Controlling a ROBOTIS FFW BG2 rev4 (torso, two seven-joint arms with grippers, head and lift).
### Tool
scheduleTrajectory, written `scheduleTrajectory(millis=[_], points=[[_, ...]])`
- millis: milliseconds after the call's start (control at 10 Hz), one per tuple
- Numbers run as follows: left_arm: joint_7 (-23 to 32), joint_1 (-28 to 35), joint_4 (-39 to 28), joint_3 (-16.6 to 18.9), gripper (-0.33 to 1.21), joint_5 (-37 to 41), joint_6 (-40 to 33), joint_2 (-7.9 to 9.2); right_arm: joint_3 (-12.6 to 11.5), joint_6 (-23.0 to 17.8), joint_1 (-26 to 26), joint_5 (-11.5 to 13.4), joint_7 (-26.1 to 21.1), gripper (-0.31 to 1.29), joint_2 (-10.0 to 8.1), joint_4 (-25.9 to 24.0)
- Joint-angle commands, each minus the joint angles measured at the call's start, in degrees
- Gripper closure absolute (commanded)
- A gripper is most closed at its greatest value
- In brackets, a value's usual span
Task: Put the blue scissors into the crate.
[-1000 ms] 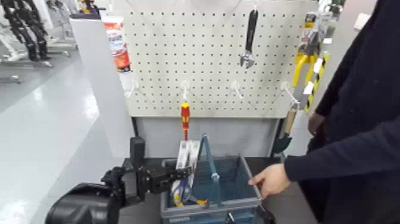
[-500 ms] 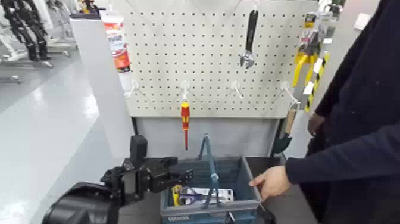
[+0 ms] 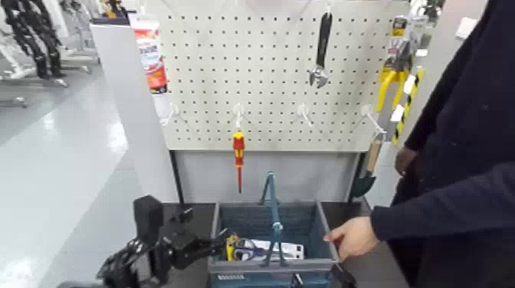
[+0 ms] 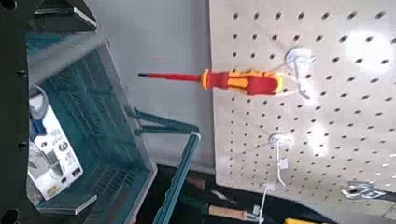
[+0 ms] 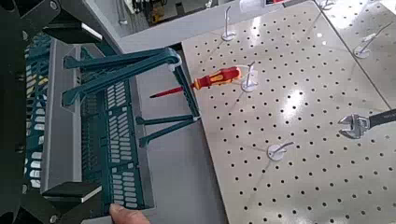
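blue scissors [image 3: 264, 249] flat in crate [image 3: 326, 230], long axis crosswise, handles leftward; left end effector [image 3: 217, 243] open, empty

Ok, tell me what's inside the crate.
The blue scissors on their white card lie flat on the floor of the crate, with something yellow beside them. The near rim and blue handle hide part of the floor.

A grey-blue slotted plastic crate [image 3: 270, 266] is sitting below a white pegboard [image 3: 268, 73], its blue swing handle [image 3: 273, 214] standing upright. The blue-handled scissors on their white packaging card [image 3: 264, 250] are lying flat inside it. The black left gripper [image 3: 216, 243] is hovering just at the crate's left rim. A person's bare hand [image 3: 351, 236] is touching the right rim. A red-and-yellow screwdriver [image 3: 238, 157] and a black adjustable wrench [image 3: 321, 48] are hanging on the pegboard.
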Motion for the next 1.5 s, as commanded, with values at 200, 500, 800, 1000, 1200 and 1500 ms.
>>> scheduleTrajectory(millis=[200,500,800,1000,1200,1500], points=[[9.5,12.0,-9.8,1.3,0.01,-3.6,-4.8,-1.51,-0.3,-0.1,0.3,-0.1,-0.1,0.17,0.00,-0.2],[18.7,17.5,-11.3,-2.0,0.03,-1.7,-8.5,-1.60,-0.7,-0.2,0.9,-0.2,-0.4,0.16,0.18,-0.4],[19.8,17.9,-11.3,-2.0,0.04,-1.4,-8.6,-1.77,-0.5,-0.7,1.7,0.6,-2.9,0.10,0.09,-1.1],[20.4,18.0,-11.2,-2.0,0.04,-1.0,-8.5,-1.69,-0.5,-0.6,2.0,0.6,-4.2,0.11,0.09,-1.5],[20.5,18.1,-11.2,-2.2,0.04,-1.0,-8.6,-1.60,-0.5,0.5,2.1,0.4,-4.3,0.12,0.18,-1.7],[20.5,18.0,-11.2,-2.4,0.04,-0.7,-8.3,-1.33,-0.8,1.9,2.2,1.8,-4.6,0.11,0.18,-2.8]])
